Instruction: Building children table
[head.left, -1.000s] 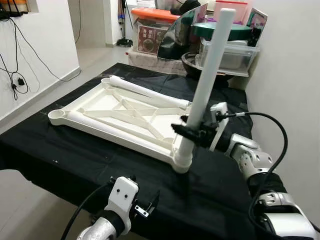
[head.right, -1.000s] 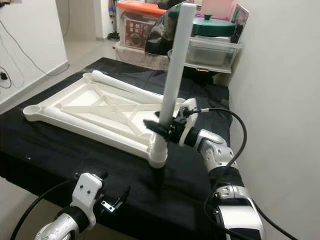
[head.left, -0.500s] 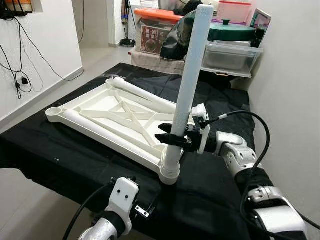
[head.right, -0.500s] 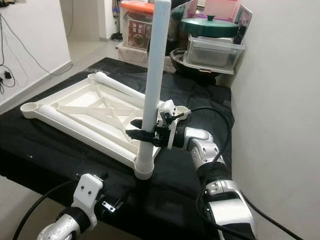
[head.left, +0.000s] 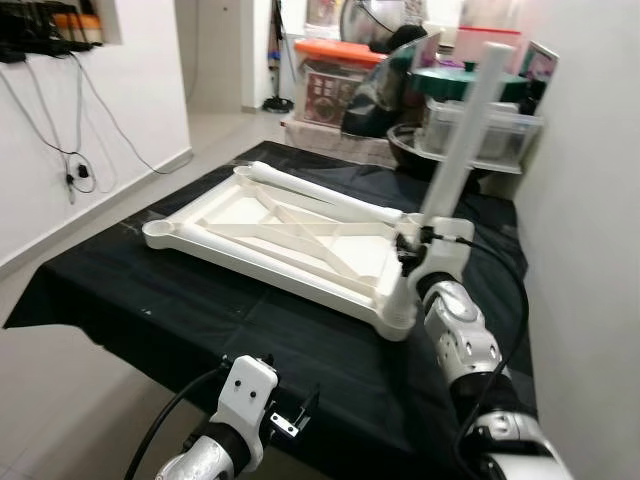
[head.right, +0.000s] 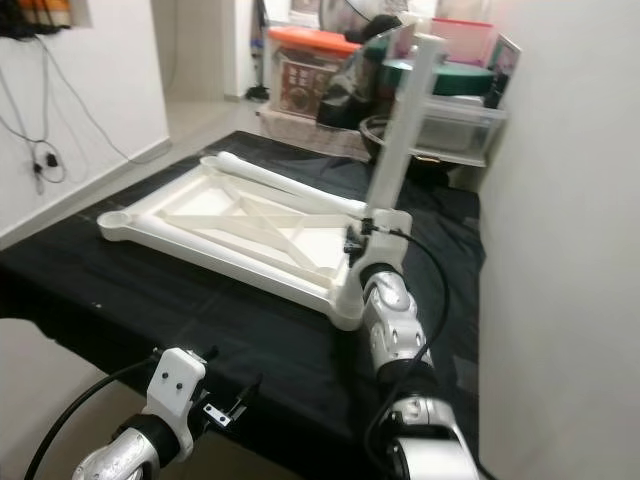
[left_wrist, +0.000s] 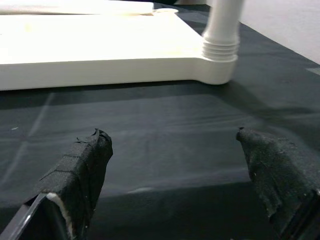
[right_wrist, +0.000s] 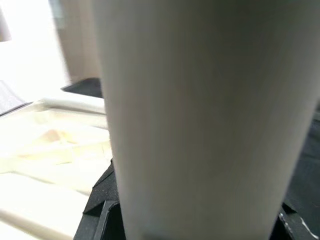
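Item: white table top (head.left: 300, 235), underside up on the black-draped surface (head.left: 150, 310), beyond my left pincer (left_wrist: 170, 165), which hovers wide and empty. Item: white leg (head.left: 462, 135), upright in the corner socket, clamped low by my right pincer (head.left: 410, 245). I judge the hollow plastic light, stiff and smooth-skinned; hold near the base, where the leg would lever least. Second leg (head.left: 320, 192) lies far side.

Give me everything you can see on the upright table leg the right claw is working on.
The table leg is a plain white plastic-looking tube with a ribbed collar at its base. It stands in the near right corner socket of the upside-down tabletop, leaning slightly away to the right. The right claw grips it low down; its fingers are hidden behind the wrist.
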